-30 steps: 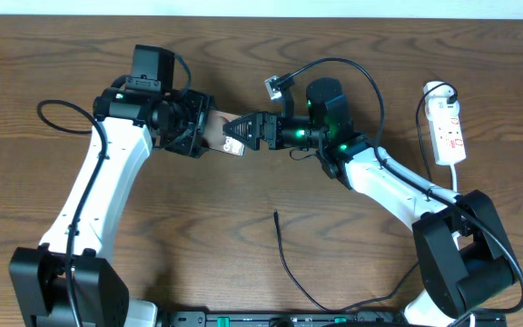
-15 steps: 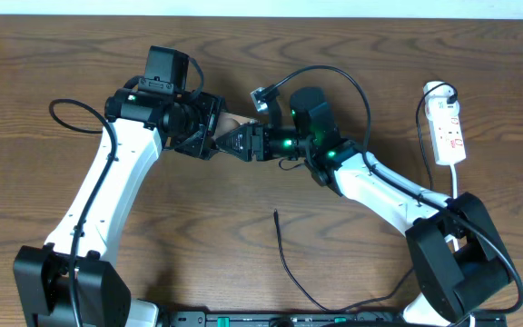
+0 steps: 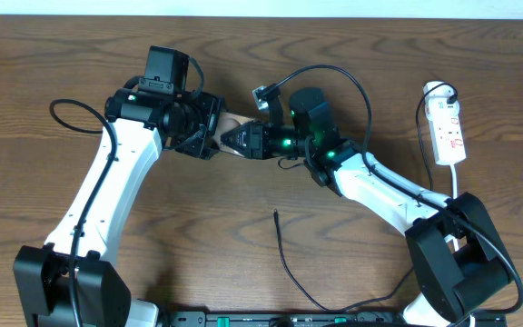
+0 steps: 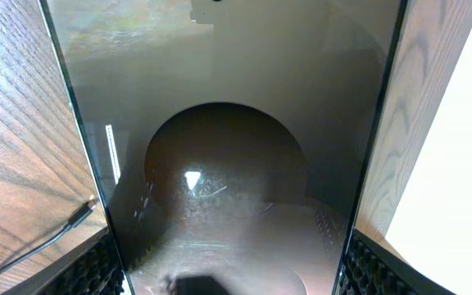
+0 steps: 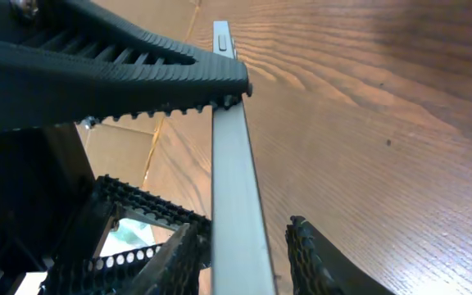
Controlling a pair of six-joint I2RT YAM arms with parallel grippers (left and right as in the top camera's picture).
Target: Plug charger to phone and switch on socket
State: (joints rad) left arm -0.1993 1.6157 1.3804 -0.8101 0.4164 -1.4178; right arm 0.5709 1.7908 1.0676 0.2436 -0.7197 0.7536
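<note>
left arm point(image 3: 107, 186) rises from the near-left corner, elbow bent, wrist turned toward table point(image 3: 53, 45) centre. left gripper point(image 3: 209, 136) pinches the phone point(image 4: 236, 164) across its width, ribbed pads point(image 4: 97, 274) pressed on both long edges. phone is off the wood, held between the two wrists. right gripper point(image 3: 236, 139) meets it from the opposite side, spread astride the thin edge: upper finger point(image 5: 121, 74) touches the edge, lower finger point(image 5: 314, 262) just beside, a sliver of wood showing between. right arm point(image 3: 379, 186) stretches low from the near-right corner. charger point(image 3: 284, 259) lies loose on the table, nearer the front, tip free. socket point(image 3: 448, 127) far right, well apart.
</note>
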